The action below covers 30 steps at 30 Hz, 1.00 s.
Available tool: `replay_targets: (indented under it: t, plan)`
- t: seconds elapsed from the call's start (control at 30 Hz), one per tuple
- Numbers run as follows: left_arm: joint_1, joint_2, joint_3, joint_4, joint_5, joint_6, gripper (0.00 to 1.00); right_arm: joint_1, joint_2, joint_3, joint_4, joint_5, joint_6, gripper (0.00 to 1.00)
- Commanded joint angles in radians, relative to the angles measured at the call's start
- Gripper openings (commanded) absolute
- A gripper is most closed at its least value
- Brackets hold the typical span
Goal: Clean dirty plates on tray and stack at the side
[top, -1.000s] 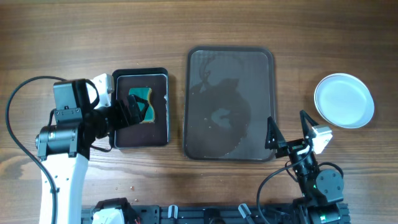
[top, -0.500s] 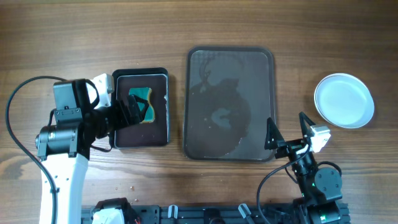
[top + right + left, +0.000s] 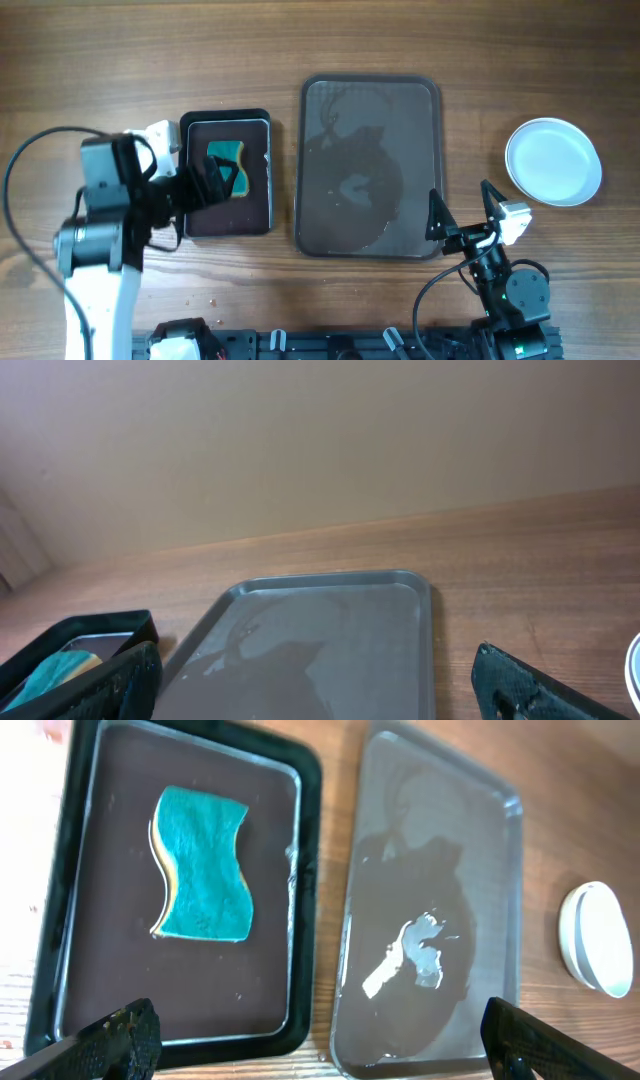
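Tray (image 3: pixel 370 168): mid bench, wet sheen | plates (image 3: pixel 553 161): on bench, well rt of tray, stack count n/clear | L claw (image 3: pixel 215 178): fingers apart, empty, over black tray (image 3: pixel 226 120) w/ teal sponge (image 3: pixel 228 165) just lt of tray | R claw (image 3: pixel 461 205): fingers apart, empty, at tray's near rt corner

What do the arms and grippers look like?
The left arm has a white link, grey and black joint housings and a looping black cable. The right arm is black with a white block by the wrist and a black cable. The left gripper and right gripper have dark, tapered fingers.
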Motion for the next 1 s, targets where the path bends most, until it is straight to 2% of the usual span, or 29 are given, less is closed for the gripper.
replay_targets:
  t: [0.0, 0.17, 0.3, 0.43, 0.53, 0.73, 0.97]
  plan:
    - [-0.009, -0.178, -0.037, 0.012, -0.039, -0.005, 1.00, -0.005, -0.004, -0.001, 0.003, 0.010, 0.016, 1.00]
    - [-0.008, -0.377, -0.155, 0.203, -0.045, 0.000, 1.00, -0.005, -0.004, -0.001, 0.003, 0.010, 0.016, 1.00]
    - [-0.018, -0.540, -0.314, 0.408, -0.047, 0.003, 1.00, -0.005, -0.004, -0.001, 0.003, 0.010, 0.016, 1.00]
    - [-0.066, -0.699, -0.526, 0.622, -0.049, 0.079, 1.00, -0.005, -0.004, -0.001, 0.003, 0.010, 0.016, 1.00]
    - [-0.088, -0.786, -0.646, 0.724, -0.069, 0.077, 1.00, -0.005, -0.004, -0.001, 0.003, 0.010, 0.016, 1.00]
    - [-0.092, -0.935, -0.762, 0.741, -0.138, 0.074, 1.00, -0.005, -0.004, -0.001, 0.003, 0.010, 0.016, 1.00]
    - [-0.111, -0.986, -0.836, 0.761, -0.199, 0.074, 1.00, -0.005, -0.004, -0.001, 0.003, 0.010, 0.016, 1.00]
